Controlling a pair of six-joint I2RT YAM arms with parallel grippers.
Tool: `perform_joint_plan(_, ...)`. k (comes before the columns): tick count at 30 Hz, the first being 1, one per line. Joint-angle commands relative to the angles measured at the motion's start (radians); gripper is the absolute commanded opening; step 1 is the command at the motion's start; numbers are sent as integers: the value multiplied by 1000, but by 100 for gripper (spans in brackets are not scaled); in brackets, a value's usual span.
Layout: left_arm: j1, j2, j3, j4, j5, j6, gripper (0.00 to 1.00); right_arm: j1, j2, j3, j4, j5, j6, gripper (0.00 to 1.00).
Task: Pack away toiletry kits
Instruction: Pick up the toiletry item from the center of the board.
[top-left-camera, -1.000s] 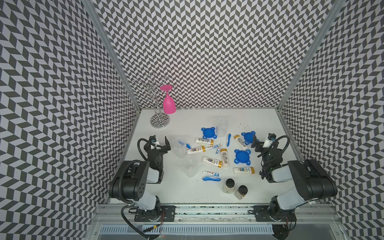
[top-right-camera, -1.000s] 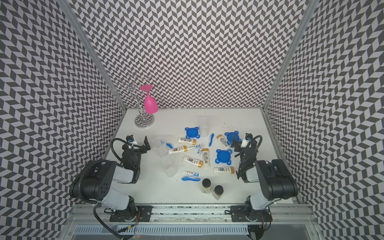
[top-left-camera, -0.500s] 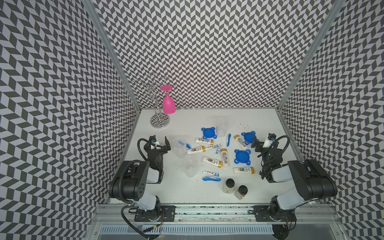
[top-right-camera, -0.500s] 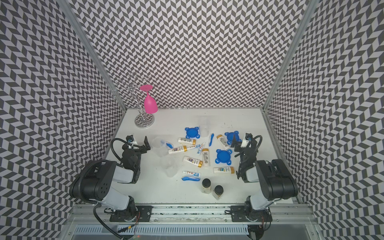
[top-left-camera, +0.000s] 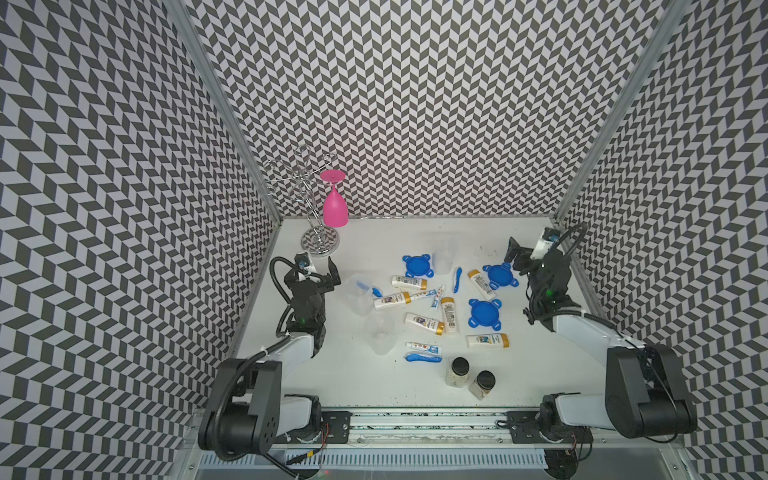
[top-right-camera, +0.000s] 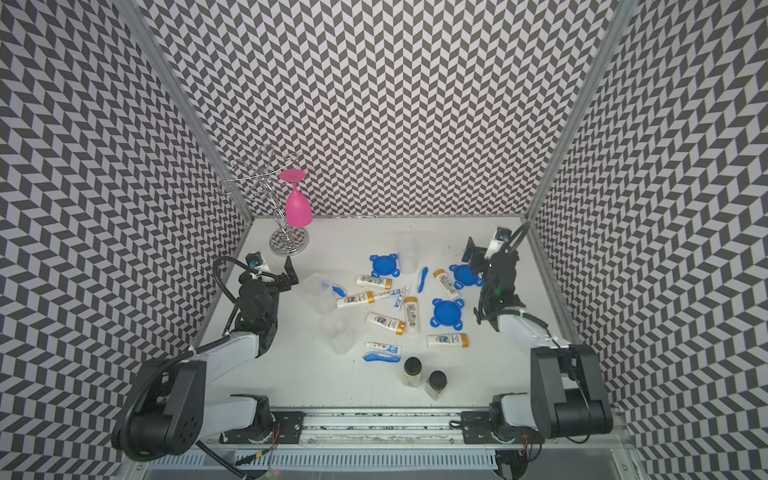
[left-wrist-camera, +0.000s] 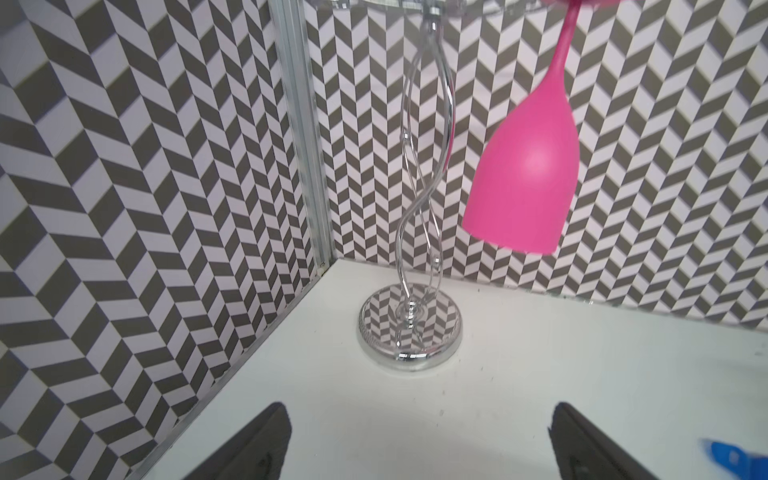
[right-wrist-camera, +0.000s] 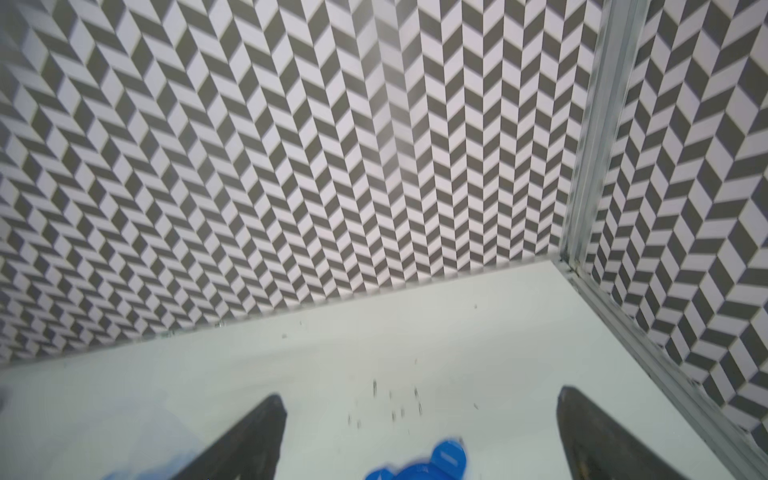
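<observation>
The toiletry kits lie loose mid-table in both top views. Several white gold-capped bottles (top-left-camera: 424, 323) (top-right-camera: 385, 322) mix with thin toothpaste tubes (top-left-camera: 424, 346) and blue toothbrushes (top-left-camera: 422, 358). Three clear tubs (top-left-camera: 380, 330) stand or lie there without lids; one tub (top-left-camera: 360, 291) on its side holds a toothbrush. Three blue lids (top-left-camera: 484, 312) lie apart. My left gripper (top-left-camera: 316, 270) (left-wrist-camera: 419, 415) is open and empty, left of that tub, facing the back corner. My right gripper (top-left-camera: 530, 249) (right-wrist-camera: 422, 399) is open and empty, over a blue lid (top-left-camera: 498, 275) (right-wrist-camera: 419, 469).
A chrome rack (top-left-camera: 319, 241) (left-wrist-camera: 409, 328) with a hanging pink wine glass (top-left-camera: 335, 208) (left-wrist-camera: 528, 178) stands at the back left, just ahead of my left gripper. Two black-capped jars (top-left-camera: 457, 371) sit near the front. Patterned walls (right-wrist-camera: 374, 166) close in three sides.
</observation>
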Motion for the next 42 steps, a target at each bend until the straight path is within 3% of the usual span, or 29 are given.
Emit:
perform_joint_plan(1,-27,-107,125,-416,-24,-136,100,32,13,109,-397,-52,77,100)
perform_joint_plan(6,-76,-153,382,-899,74,-300,100,145,32,194,-639,-68,150,100)
perform_joint_plan(9,-154,-165,425,-988,151,-336,99,209,77,234,-757,-115,171,100)
perform_joint_plan(16,-316,-166,475,-1076,312,-325,100,291,57,233,-941,-230,263,99)
perform_joint_plan(20,-394,-173,502,-1105,339,-288,100,308,-28,244,-1115,-206,309,98)
perform_joint_plan(27,-396,-148,554,-1116,365,-227,100,302,-137,205,-1253,-313,509,92)
perform_joint_plan(29,-397,-143,556,-1097,368,-212,100,300,-120,189,-1290,-381,522,90)
perform_joint_plan(32,-396,-132,548,-1064,386,-194,100,299,-106,183,-1375,-389,520,90)
perform_joint_plan(37,-396,-123,553,-1060,394,-180,99,290,-196,87,-1389,-438,628,89)
perform_joint_plan(42,-396,-147,528,-1065,391,-170,100,283,-179,28,-1334,-476,659,85)
